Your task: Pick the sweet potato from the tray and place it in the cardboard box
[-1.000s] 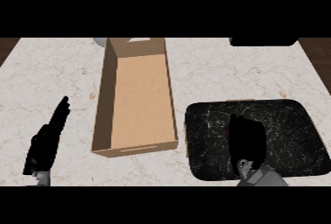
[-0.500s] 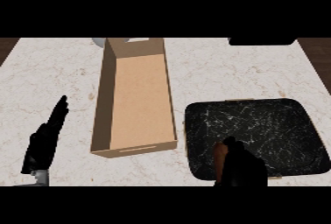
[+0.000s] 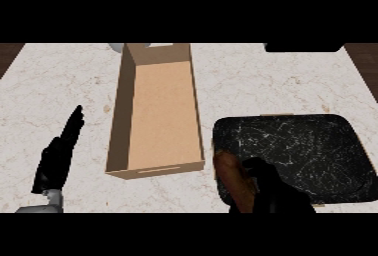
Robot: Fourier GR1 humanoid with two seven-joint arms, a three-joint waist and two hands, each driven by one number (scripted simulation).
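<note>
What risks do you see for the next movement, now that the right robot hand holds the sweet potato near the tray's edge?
1. The sweet potato sticks out of the right robot hand, so it may slip.
2. The cardboard box is narrow with raised walls; the sweet potato may hit a wall.
3. It lies low over the tray corner and may catch it.

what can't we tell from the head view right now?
- Sweet potato: right side hidden by the right hand, so the contact is unclear.
- Grey object behind the cardboard box: cut off at the top edge.
- Dark item, top right: cut off too.
</note>
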